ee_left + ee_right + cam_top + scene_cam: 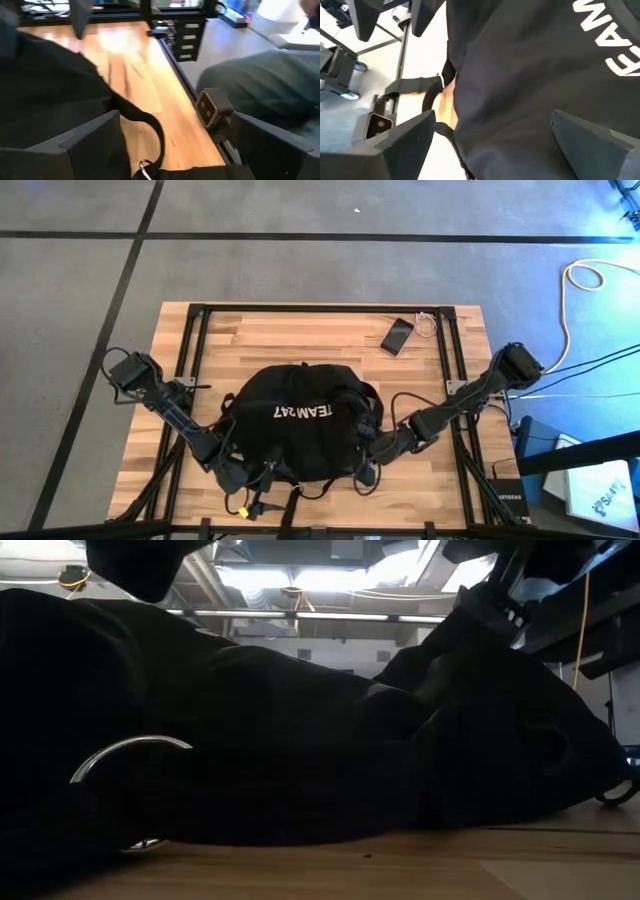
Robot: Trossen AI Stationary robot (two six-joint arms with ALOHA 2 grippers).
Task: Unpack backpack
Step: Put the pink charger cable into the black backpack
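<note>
While both pincers gape beside it, the soft backpack (pixel 300 425) slumps rounded.

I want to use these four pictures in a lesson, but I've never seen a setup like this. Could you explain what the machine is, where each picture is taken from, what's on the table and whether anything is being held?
It is a robot with two dark jointed arms working at a wooden table. One picture looks straight down from above. One sits at table-top height, so the bag fills it. The other two come from cameras on each arm's wrist, looking out past that arm's own two fingers.

In the middle lies a black backpack with white lettering. A small dark phone lies apart from it near the far edge, with a thin cable beside it.

The left gripper and the right gripper are at the bag's two near corners. Both are open, with their fingers spread, and neither holds anything yet. The bag looks unopened.
</note>
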